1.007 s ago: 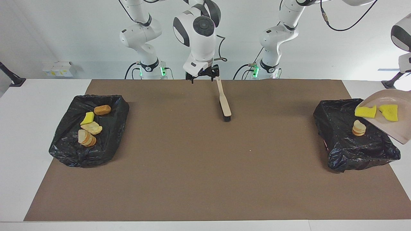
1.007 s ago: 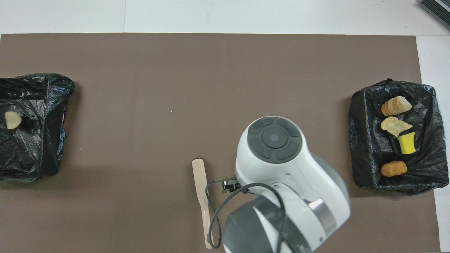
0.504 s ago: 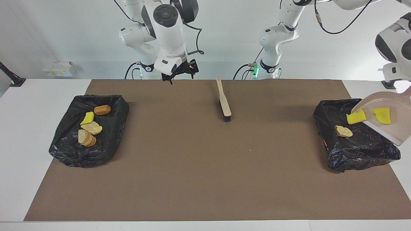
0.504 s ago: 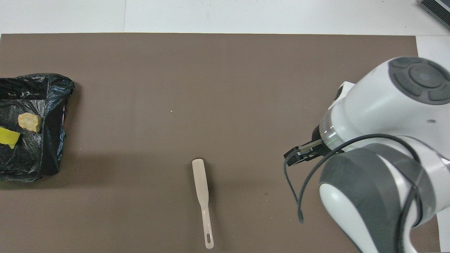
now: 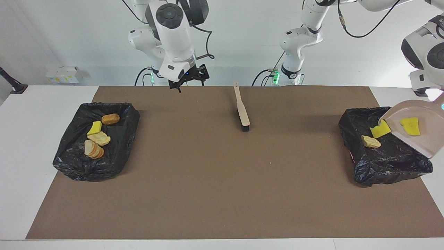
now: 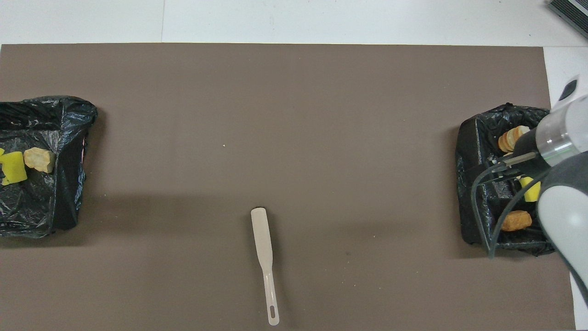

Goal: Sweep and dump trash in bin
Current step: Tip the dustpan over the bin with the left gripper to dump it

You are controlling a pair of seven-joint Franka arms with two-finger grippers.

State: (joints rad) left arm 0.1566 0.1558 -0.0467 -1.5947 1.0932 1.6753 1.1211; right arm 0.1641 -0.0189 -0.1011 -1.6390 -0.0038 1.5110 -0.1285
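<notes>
1. Since a second ago the right arm has swung from over the brush [image 5: 242, 111] toward its own end of the table; its right gripper [image 5: 187, 79] now hangs empty, fingers spread, high up near the bin there.
2. Meanwhile one yellow chunk [image 5: 380, 131] has slid to the lip of the tilted dustpan [image 5: 428, 140]; a second yellow chunk [image 5: 410, 125] lies higher on the pan; a tan bread piece [image 5: 371, 141] rests in the black-lined bin [image 5: 385, 163] beneath.
3. The left gripper is out of view past the picture's edge; it is clenched, with the dustpan tipped over that bin.
4. A second bin [image 5: 78, 163] at the right arm's end holds four scraps [image 5: 98, 137].
5. The brush lies flat on the brown mat [image 5: 222, 194], mid-table, untouched.
</notes>
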